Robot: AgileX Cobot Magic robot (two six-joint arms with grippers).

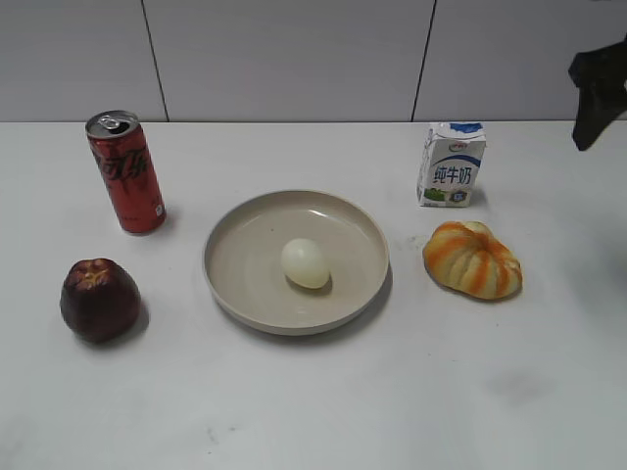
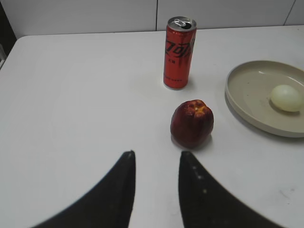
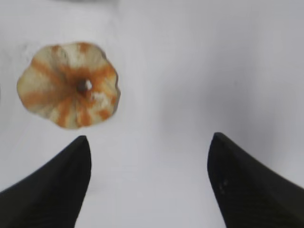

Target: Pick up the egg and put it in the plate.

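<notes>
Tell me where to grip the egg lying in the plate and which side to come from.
Grip the egg across its narrow middle, coming straight down from above. It lies on its side well inside the plate, whose raised rim blocks a low sideways approach. This is a judgement from its pose.

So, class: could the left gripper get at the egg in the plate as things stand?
Probably yes: the left gripper is open and empty, the egg lies uncovered in the plate, though the apple sits partly between.

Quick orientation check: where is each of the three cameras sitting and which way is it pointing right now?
Exterior: above the table's front edge, slanting down toward the wall at the plate holding the egg; an arm shows top right.
Left wrist: low at the left, facing the apple and can past the left gripper.
Right wrist: looking down past the right gripper at the striped bun.
Exterior and left wrist share egg, plate.
</notes>
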